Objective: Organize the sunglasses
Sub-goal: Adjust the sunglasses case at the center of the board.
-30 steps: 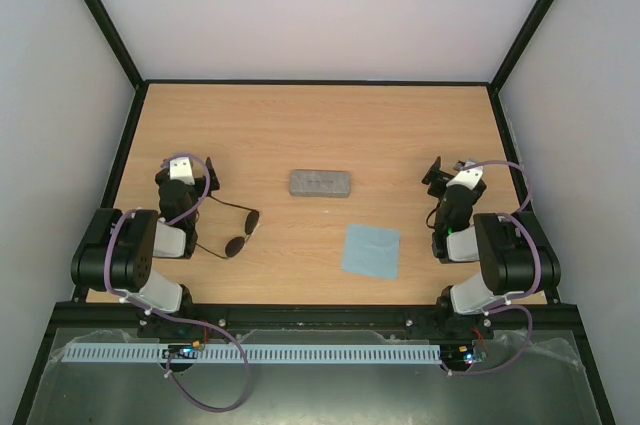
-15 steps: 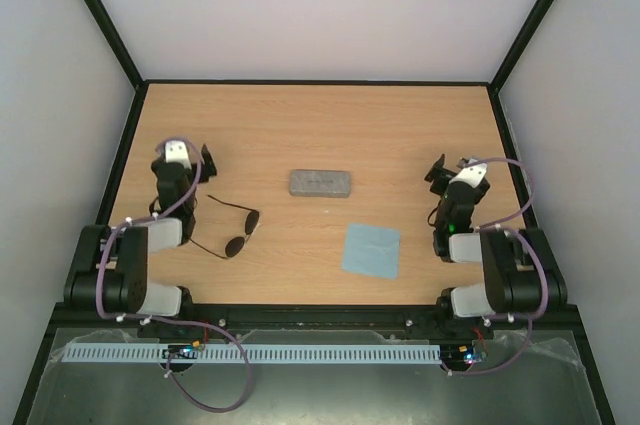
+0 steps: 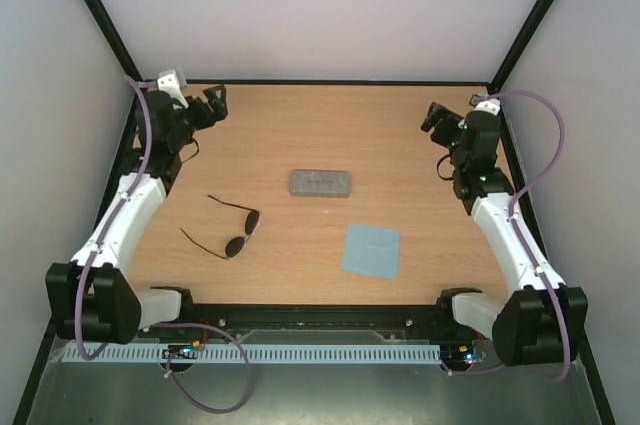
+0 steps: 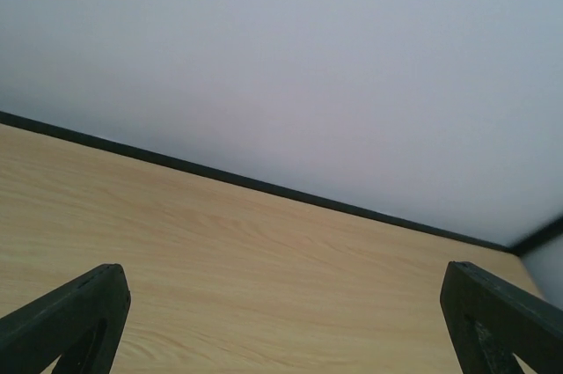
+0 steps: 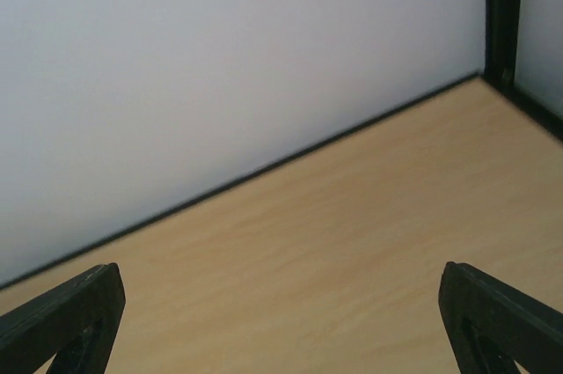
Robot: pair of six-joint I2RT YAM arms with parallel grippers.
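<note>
The sunglasses (image 3: 238, 232), a thin dark wire pair with two rounded dark lenses and unfolded temple arms, lie on the wooden table left of centre. My left gripper (image 3: 207, 105) hangs open over the far left corner, well beyond the sunglasses, with nothing in it. My right gripper (image 3: 437, 117) is open and empty over the far right corner. In the left wrist view the gripper (image 4: 281, 275) shows only bare wood and the back wall between its spread fingertips. The right wrist view gives the same for that gripper (image 5: 280, 273). Neither wrist view shows the sunglasses.
A grey rectangular case (image 3: 320, 182) lies near the table's middle. A light blue square cloth (image 3: 371, 250) lies flat in front of it, to the right. Black frame posts and white walls enclose the table (image 3: 330, 125) on three sides.
Both arms have unfolded from their rest near the front edge and reached out towards the far corners. The sunglasses, case and cloth have not moved. Both grippers stayed open.
</note>
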